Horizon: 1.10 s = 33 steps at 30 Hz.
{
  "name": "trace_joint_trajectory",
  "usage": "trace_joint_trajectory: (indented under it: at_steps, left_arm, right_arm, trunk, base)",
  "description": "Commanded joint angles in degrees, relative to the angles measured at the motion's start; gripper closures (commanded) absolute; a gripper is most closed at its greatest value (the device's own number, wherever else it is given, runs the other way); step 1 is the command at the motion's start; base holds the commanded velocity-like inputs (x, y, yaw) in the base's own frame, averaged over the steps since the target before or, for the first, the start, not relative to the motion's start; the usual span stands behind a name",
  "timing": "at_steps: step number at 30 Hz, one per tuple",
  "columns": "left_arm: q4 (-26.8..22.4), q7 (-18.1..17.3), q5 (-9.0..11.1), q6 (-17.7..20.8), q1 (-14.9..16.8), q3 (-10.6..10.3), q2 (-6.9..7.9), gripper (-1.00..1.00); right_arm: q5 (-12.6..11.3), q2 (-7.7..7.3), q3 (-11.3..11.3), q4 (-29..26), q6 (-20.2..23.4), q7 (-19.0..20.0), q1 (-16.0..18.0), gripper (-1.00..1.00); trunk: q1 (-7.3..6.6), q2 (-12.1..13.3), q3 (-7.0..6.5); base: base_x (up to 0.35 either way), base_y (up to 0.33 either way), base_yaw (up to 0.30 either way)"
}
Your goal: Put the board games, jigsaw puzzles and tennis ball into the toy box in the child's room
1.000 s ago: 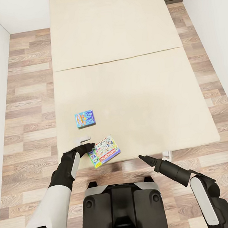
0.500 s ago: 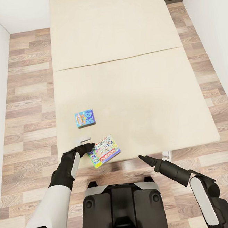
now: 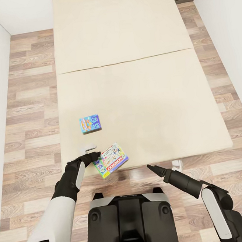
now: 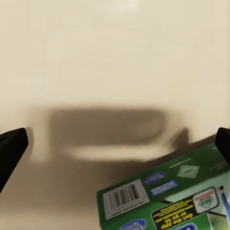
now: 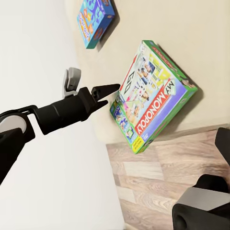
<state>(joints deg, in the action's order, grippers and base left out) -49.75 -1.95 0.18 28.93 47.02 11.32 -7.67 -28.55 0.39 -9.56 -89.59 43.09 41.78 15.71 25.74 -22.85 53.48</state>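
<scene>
1. The robot stands at the foot of the bed [image 3: 141, 97], and the step in hand looks to be the pickup of the first of the two board games lying on it.

2. The Monopoly box [image 3: 110, 160] rests at the near edge of the mattress, turned at an angle, with one corner jutting slightly past the edge. The blue board game [image 3: 90, 124] lies flat further up the bed, apart from the first.

3. The left hand [image 3: 94, 155] is at the Monopoly box's left corner, fingers spread open, one on either side in the left wrist view, with the green edge of the box between them but not yet clamped.

4. The right hand [image 3: 150, 166] hangs over the floor just off the bed's near edge, well clear of both boxes; whether it is open or closed cannot be told, though its tip shows as one narrow point.

5. Judged from this, nothing from the bed has been collected yet. The next move calls for the left hand to advance so the box's thin edge sits fully between the fingers, then close and lift without pushing the box off the mattress.
</scene>
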Motion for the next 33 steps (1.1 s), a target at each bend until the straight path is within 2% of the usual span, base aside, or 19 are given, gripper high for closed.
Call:
trace_joint_trajectory:
  at_steps: [1,33]
  left_arm:
    - [0.62,-0.07,0.17,0.51,0.0,0.28,-0.06,-1.0]
    - [0.62,-0.07,0.17,0.6,0.0,0.31,0.01,-1.0]
  right_arm:
    - [-0.1,0.04,-0.11,0.0,0.33,0.14,0.02,-1.0]
    - [-0.32,0.05,-0.15,0.12,-2.48,-2.66,0.02,-1.0]
  trunk:
    - [0.05,-0.07,0.06]
    - [0.05,-0.07,0.06]
  base:
    - [-0.003,0.0,0.0]
    - [-0.022,0.0,0.0]
